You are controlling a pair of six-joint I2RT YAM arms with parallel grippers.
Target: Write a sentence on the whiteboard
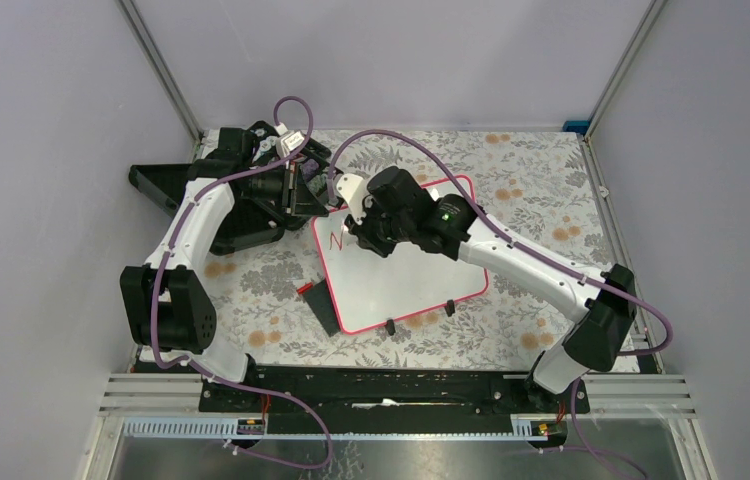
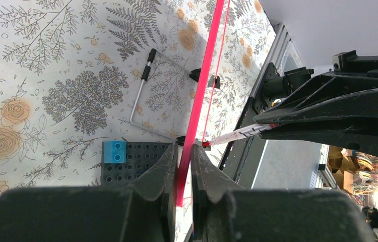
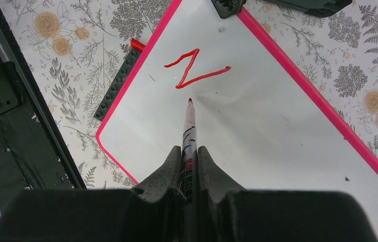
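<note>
Only one red letter of the sentence (image 3: 189, 69) is written on the whiteboard (image 3: 257, 151), which is pinched by the left fingers (image 2: 156, 174), and the marker (image 3: 189, 126) is gripped by the right fingers (image 3: 164, 174).

My overhead view is bright and even, lit softly from above, with only faint shadows under the arms. In the right wrist view the whiteboard (image 3: 277, 151) carries a grey sheen rather than hard glare, and the marker (image 3: 189, 126) throws a pale shadow beside its tip. The red letter (image 3: 197, 68) is sharp. The right gripper (image 3: 189, 169), close to the lens, is dark and soft. In the left wrist view the left gripper (image 2: 182, 171) is blurred black, the floral table (image 2: 51, 75) crisp, and the wall (image 2: 328, 20) nearly washed out.
</note>
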